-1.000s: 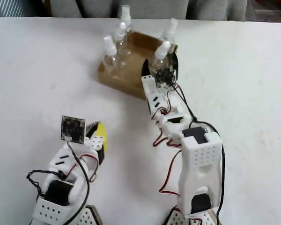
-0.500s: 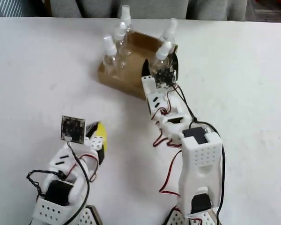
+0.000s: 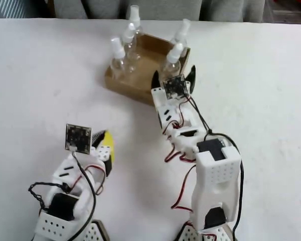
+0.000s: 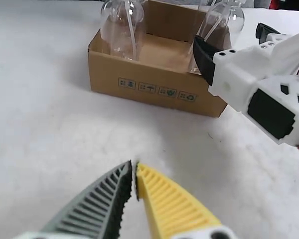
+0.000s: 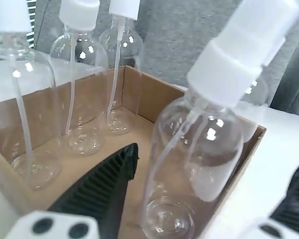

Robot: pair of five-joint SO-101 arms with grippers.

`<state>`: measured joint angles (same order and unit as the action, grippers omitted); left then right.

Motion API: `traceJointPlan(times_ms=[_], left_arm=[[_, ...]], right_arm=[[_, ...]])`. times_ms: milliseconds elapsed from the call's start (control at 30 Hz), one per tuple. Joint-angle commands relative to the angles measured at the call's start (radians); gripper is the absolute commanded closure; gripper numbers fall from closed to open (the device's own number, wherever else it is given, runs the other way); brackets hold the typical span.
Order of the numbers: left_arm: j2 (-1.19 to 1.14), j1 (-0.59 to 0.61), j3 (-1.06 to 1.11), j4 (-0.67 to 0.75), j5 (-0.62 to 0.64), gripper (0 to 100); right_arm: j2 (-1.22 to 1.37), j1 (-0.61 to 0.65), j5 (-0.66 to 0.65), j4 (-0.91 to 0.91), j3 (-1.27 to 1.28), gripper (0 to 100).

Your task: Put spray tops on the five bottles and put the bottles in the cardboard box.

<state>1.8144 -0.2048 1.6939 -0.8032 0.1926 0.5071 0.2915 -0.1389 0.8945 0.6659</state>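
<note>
the right gripper [image 3: 173,74] is hanging open at the near corner of the cardboard box [image 3: 124,84], the nearest capped bottle [image 3: 173,56] standing upright inside, just ahead between its jaws; the left gripper [image 4: 133,168], closed empty, is lying well apart.

An open brown cardboard box [image 3: 130,88] sits at the far middle of the counter [image 3: 50,75]. Five clear bottles [image 3: 119,63] stand upright inside it, each capped with a white spray top [image 3: 117,48]: three grouped at the left end, two at the right.
</note>
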Motion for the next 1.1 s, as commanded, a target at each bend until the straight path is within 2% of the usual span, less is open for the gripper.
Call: traceJointPlan(times_ms=[0, 433, 900, 1067], left_arm=[[0.008, 0.013, 0.000, -0.005, 0.003, 98], [0.008, 0.013, 0.000, -0.005, 0.003, 98], [0.008, 0.013, 0.000, -0.005, 0.003, 98], [0.008, 0.013, 0.000, -0.005, 0.003, 98]], right_arm=[[-0.067, -0.002, 0.066, -0.004, -0.011, 58.9], [-0.191, -0.048, 0.169, -0.012, 0.002, 58.8], [-0.487, -0.041, 0.170, -0.008, 0.338, 58.8], [-0.628, -0.082, 0.170, -0.010, 0.474, 59.1]])
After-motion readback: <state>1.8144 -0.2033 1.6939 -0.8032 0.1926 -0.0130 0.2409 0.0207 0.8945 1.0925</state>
